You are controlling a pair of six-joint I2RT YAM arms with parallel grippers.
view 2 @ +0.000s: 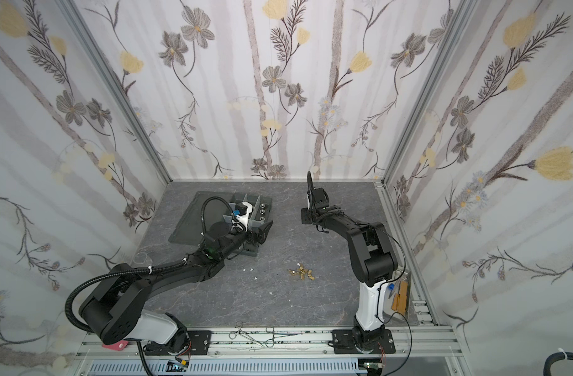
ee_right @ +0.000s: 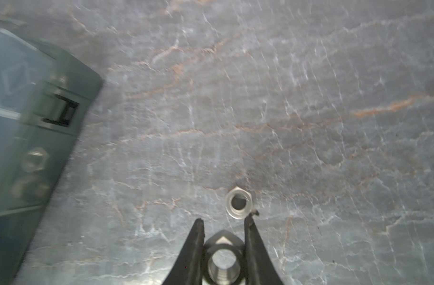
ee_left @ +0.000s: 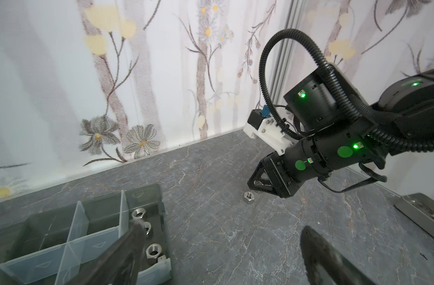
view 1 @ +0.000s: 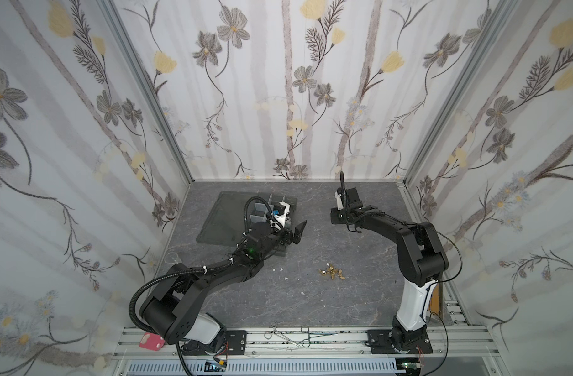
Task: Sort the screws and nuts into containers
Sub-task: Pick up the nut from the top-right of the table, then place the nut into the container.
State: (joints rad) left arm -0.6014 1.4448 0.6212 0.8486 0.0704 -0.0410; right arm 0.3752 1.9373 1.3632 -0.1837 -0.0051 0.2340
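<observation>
1. Right wrist view shows the right gripper clamped on a silver nut, its bore facing the camera, low over the table.
2. A loose nut lies flat on the table just beyond the fingertips. It is not held.
3. The left gripper hangs with its jaws wide apart and empty at the right edge of the organizer box, which sits far and to the left.
4. A right-hand cell of that box holds several sorted nuts. A cluster of brass pieces lies on the table, nearer and toward the middle.
5. Step in hand, as I judge it: the pick is made and the carry is to come. The next move calls for a lift clear of the loose nut and travel left over the box wall — then a release above the silver-nut cell, not a neighbouring one.
</observation>
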